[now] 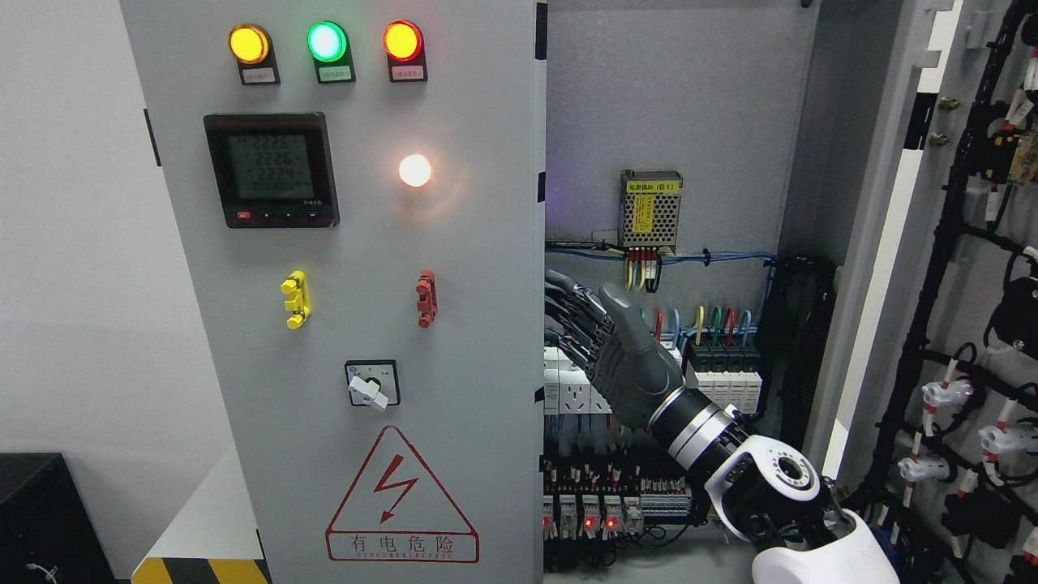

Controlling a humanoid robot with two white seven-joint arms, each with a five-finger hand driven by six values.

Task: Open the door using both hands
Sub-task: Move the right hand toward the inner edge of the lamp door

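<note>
We see our right hand point(604, 341) reaching in from about five o'clock, its white and silver forearm rising from the bottom right corner toward the middle of the view. The hand sits inside the open half of the cabinet, in front of the wiring and breakers point(722, 369), with its dark fingers point(568, 312) pointing toward nine o'clock at the free edge of the left door point(365, 324). That door, the grey panel carrying the three lamps point(324, 42), the meter point(272, 169) and the warning triangle point(401, 499), is shut and fills the left and centre of the view; its long edge runs straight from twelve to six o'clock, just beside our fingertips. The fingers are bent and seem to be hooking at or behind that edge, but we cannot tell whether they truly grasp it or only rest against it. The right door point(932, 243) already stands swung out at three o'clock, showing its inner face and cable harness. Our left hand is nowhere in view. We judge that the coming move depends on this one fact: the door edge lies directly at nine o'clock from the right hand, upright, and it is the only hand near enough to pull that edge outward toward us.
</note>
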